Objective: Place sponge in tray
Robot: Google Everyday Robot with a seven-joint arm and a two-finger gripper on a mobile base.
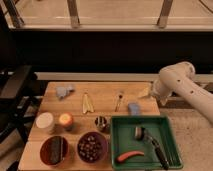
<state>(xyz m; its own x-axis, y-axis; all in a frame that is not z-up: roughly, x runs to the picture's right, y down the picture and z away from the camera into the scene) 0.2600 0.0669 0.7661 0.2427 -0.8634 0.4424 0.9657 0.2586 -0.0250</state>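
Observation:
The sponge (134, 108) is a small blue block lying on the wooden table (105, 92), just beyond the far rim of the green tray (170, 135). The tray sits at the table's front right and holds a dish brush (149, 140) and an orange-red carrot-like item (129, 156). My white arm (175, 82) reaches in from the right. My gripper (146, 92) is a pale tip at the table's far right, a little behind and to the right of the sponge, and apart from it.
A grey-blue object (64, 91) lies at the far left, with yellow utensils (87, 102) and a fork (119, 100) mid-table. A white cup (45, 121), an orange (66, 120), a small metal cup (101, 123) and two dark bowls (54, 150) (92, 147) stand at the front left.

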